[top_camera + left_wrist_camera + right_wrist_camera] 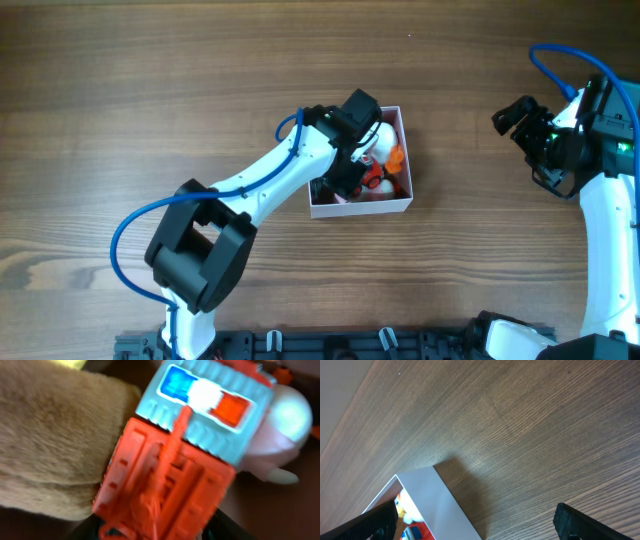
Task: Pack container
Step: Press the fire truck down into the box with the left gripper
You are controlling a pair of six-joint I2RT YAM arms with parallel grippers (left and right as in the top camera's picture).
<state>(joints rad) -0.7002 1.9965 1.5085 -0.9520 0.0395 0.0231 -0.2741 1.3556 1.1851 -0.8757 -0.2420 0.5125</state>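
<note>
The container (360, 208), a small white-walled square box, sits mid-table with several toys in it. My left gripper (347, 168) reaches down into its left half. In the left wrist view its dark fingers (160, 532) sit on either side of an orange and grey toy truck (165, 485), which fills the frame. A tan plush toy (50, 435) lies to the truck's left and a white toy (287, 410) to its right. My right gripper (512, 118) hangs open and empty over bare table, far right of the container. The right wrist view shows the container's white wall (440, 502) between the spread fingers (475, 525).
An orange toy (396, 157) and a white toy (382, 135) lie in the container's right half. Wood-grain table surrounds the box on all sides. The arm bases and a black rail (330, 345) stand along the front edge.
</note>
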